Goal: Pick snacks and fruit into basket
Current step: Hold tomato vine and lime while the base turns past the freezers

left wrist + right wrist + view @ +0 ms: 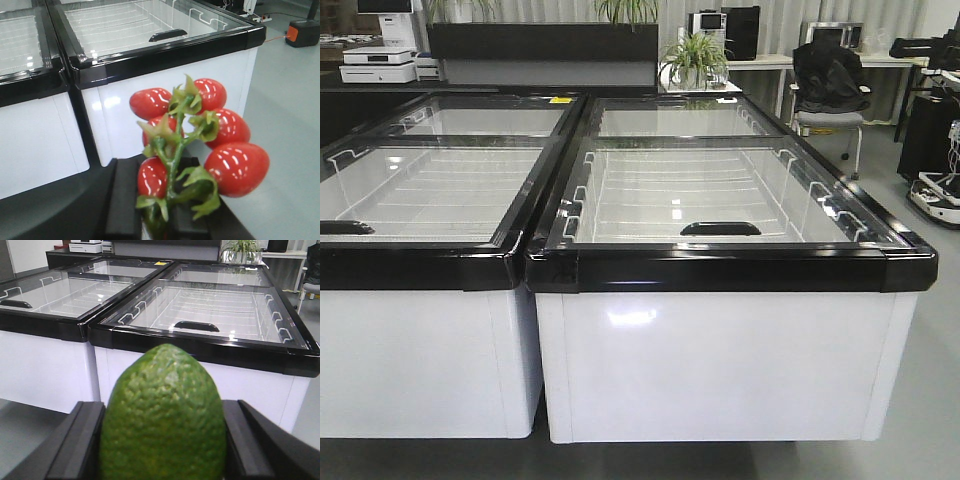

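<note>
No readable writing anywhere, just a small yellow sticker [561, 100] at 12 o'clock between the chest freezers [720, 330], too tiny to make out. Left gripper [167, 200] clamped on the stem of a cluster of red tomatoes [220, 145], fingers mostly cut off at 6 o'clock. Right gripper [162, 445] squeezing a bumpy green fruit [162, 415], blocking the lower middle of that view, bottom cropped. No basket or snacks visible. Freezer lids glare a lot, so hard to say what's inside besides wire racks.
</note>
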Robot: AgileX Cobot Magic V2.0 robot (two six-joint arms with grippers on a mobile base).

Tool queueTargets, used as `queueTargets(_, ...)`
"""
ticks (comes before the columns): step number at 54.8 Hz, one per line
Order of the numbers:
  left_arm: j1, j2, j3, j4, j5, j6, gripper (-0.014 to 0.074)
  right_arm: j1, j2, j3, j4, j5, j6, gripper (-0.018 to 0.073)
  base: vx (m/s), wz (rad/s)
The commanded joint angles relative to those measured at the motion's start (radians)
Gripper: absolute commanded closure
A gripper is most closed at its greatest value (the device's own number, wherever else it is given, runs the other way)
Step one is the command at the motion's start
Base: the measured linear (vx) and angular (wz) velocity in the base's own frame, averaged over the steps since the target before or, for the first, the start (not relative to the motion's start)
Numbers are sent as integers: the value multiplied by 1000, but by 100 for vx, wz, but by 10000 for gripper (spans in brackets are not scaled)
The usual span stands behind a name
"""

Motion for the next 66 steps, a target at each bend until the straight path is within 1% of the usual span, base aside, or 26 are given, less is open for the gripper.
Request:
queueTargets(1, 0, 14, -24, -27, -81, -11, 604, -7, 12, -28, -43, -75, -15, 564, 21, 6)
queueTargets(49, 0, 14, -24, -27, -81, -11, 604, -7, 12, -28, -43, -77, -15, 564, 21, 6)
queueTargets(66, 0, 14, -24, -27, -81, -11, 604, -7, 12, -28, -43, -76, -15, 564, 17, 18)
